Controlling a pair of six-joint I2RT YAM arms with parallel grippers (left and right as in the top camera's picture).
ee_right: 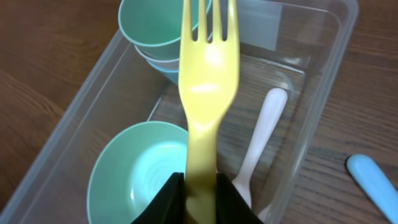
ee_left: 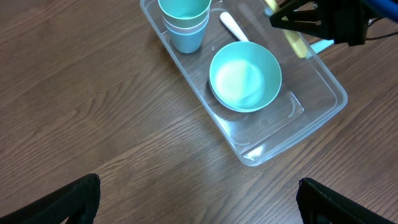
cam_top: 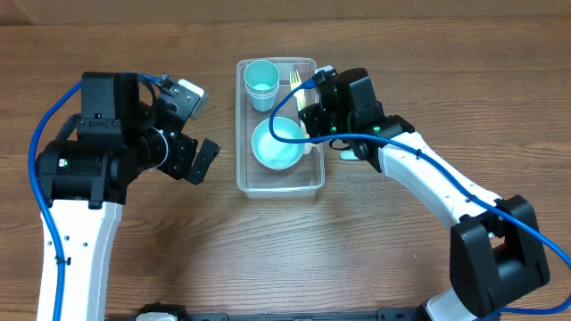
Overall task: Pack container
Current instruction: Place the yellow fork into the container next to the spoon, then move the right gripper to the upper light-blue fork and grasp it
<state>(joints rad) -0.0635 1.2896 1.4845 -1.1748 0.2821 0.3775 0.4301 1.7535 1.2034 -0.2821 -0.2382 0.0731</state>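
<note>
**Centrally placed container, fork held over it**

The clear container [cam_top: 277, 183] stands on the wooden counter [cam_top: 268, 259] between the two arms. Inside it are stacked teal cups [cam_top: 261, 82] at one end, a light-blue bowl [cam_top: 278, 143] near the middle, and a white utensil [ee_right: 261, 143] lying along the wall beside the bowl. The right tool [ee_right: 196, 186] is clenched on the handle of a yellow fork [ee_right: 208, 74], which is held over the container with its tines pointing toward the cups. A blue utensil [ee_right: 373, 180] lies on the counter just outside the container. The left tool [cam_top: 198, 125] is beside the container, fingers spread wide, grasping nothing.
</note>
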